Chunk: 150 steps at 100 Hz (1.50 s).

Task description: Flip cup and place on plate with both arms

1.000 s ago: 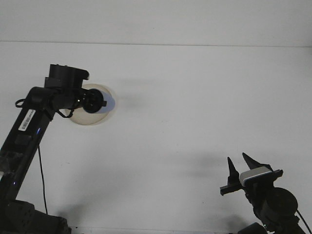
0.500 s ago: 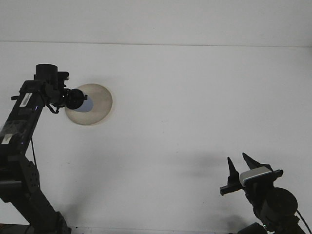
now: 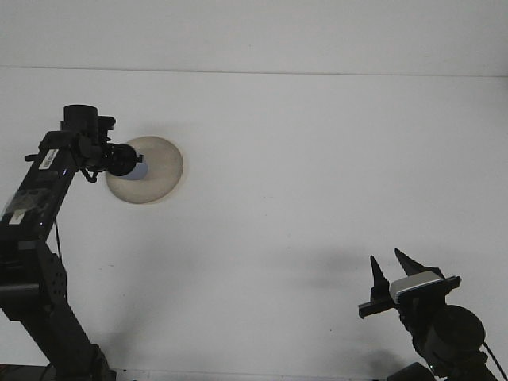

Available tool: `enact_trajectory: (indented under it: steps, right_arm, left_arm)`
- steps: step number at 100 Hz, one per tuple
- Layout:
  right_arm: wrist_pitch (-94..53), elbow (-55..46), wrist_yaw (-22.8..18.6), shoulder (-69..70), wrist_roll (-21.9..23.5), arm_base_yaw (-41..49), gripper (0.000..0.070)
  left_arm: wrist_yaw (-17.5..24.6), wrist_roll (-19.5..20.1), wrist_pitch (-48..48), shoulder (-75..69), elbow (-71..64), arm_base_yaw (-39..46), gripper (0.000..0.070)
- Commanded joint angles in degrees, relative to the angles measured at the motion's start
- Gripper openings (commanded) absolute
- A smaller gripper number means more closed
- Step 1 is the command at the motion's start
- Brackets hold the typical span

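A round beige plate (image 3: 159, 176) lies on the white table at the left. A small bluish cup (image 3: 141, 169) hangs over the plate's left part, mostly hidden behind the black gripper head. My left gripper (image 3: 127, 163) reaches in from the left and is shut on the cup. Whether the cup touches the plate is not visible. My right gripper (image 3: 391, 271) stands near the front right edge, far from the plate, open with nothing between its fingers.
The left arm (image 3: 40, 206) rises along the left edge of the view. The white table (image 3: 302, 175) stretches bare between the plate and the right gripper. A pale wall (image 3: 254, 32) closes the far side.
The left gripper has drawn back to the left across the plate, carrying the cup with it, and the arm now stands more upright. In the last half second it barely shifted. The right arm stayed still.
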Motion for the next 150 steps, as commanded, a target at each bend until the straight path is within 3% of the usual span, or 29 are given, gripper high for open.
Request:
enact_trajectory:
  steps: [1,34,47,51,62,104,150]
  right_arm:
    - [0.5,0.3,0.0,0.0,1.0,0.2,0.0329]
    - [0.5,0.3,0.0,0.0,1.0,0.2,0.0329]
    - [0.5,0.2,0.0,0.0,1.0,0.2,0.0329]
    - [0.5,0.2,0.0,0.0,1.0,0.2,0.0329]
    - [0.5,0.2,0.0,0.0,1.0,0.2,0.0329]
    - [0.5,0.2,0.0,0.0,1.0,0.1,0.0329]
    - [0.6,0.2,0.0,0.0,1.0,0.1,0.0329]
  left_arm:
    - [-0.3,0.7,0.3,1.8,1.0,0.1,0.0014]
    - [-0.2,0.8,0.9,3.7,1.0,0.0,0.0034]
    - [1.0,1.0,1.8,3.7,1.0,0.0,0.0305]
    - [2.2,1.0,2.7,3.7,1.0,0.0,0.0354]
    - [5.2,1.1,4.3,3.4,1.5,0.0,0.0356]
    - [4.7,1.1,-0.3,0.9,9.7,-0.7,0.0394]
    - [4.1,1.7,-6.4,-20.0,10.6,-0.2,0.0367]
